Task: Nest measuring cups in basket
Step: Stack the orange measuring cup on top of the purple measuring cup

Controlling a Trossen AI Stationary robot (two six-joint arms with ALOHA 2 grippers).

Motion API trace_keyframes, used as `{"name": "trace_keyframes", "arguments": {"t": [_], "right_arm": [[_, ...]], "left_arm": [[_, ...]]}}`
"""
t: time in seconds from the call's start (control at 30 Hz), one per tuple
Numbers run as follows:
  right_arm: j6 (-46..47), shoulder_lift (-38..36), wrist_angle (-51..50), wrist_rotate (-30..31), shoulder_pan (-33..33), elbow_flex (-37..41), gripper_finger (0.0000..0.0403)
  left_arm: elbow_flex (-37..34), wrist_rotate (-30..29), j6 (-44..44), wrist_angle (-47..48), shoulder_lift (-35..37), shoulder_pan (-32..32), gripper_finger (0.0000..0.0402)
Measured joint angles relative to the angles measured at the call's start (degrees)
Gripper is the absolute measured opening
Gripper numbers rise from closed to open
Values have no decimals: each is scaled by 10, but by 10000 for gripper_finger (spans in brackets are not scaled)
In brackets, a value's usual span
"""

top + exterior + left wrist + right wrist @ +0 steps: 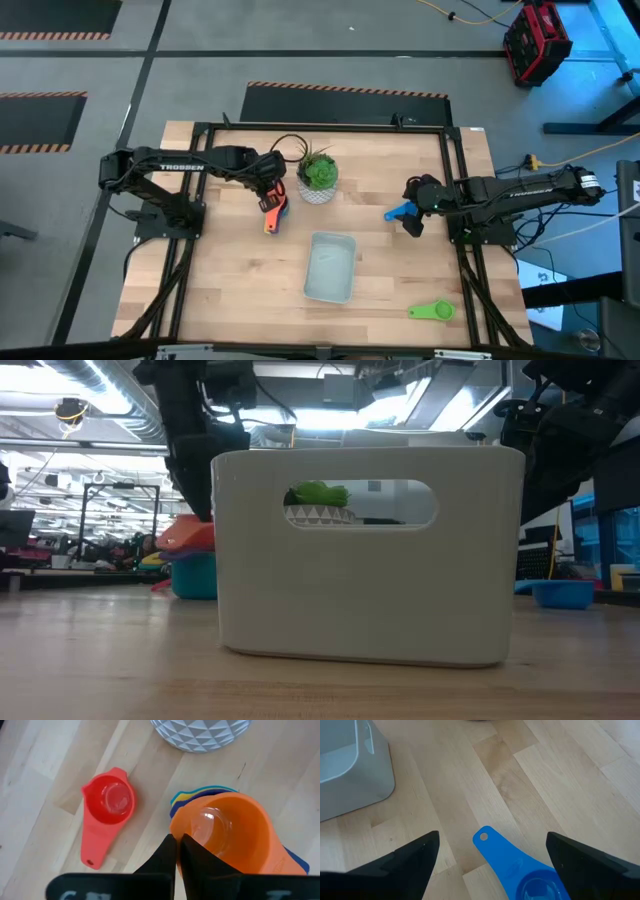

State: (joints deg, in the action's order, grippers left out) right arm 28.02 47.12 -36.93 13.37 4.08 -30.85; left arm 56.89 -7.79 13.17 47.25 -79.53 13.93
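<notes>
Honestly you're barely started: the pale grey-blue shallow rectangular plastic basket sits in the middle of the wooden table and looks empty from above, so none of the cups are in it yet. On the left side of the basket, and also left of the white faceted pot with the green plant, you've got a partly nested stack with a big orange plastic measuring cup on top and yellow, teal and blue rims peeking out under it. A small red plastic scoop with a flat handle lies loose just beside that stack. Your left gripper has its fingers pinched together right at the rim of the orange cup; I'd guess it's gripping the rim, but I can't tell for sure. Over on the basket's right, the right gripper hangs with fingers spread wide over a bright blue plastic scoop, not touching it. A green plastic scoop lies alone near the basket's front right corner. So what's left is pretty much everything: gather the strays, finish the stack, get it in the basket.
</notes>
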Motion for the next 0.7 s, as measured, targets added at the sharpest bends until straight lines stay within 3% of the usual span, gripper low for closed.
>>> {"name": "trace_keyframes", "arguments": {"t": [0.4,0.7], "right_arm": [[0,0,0,0,0,0,370],[0,0,0,0,0,0,370]], "left_arm": [[-14,-4,0,-21,0,0,60],[-15,-4,17,-21,0,0,126]]}}
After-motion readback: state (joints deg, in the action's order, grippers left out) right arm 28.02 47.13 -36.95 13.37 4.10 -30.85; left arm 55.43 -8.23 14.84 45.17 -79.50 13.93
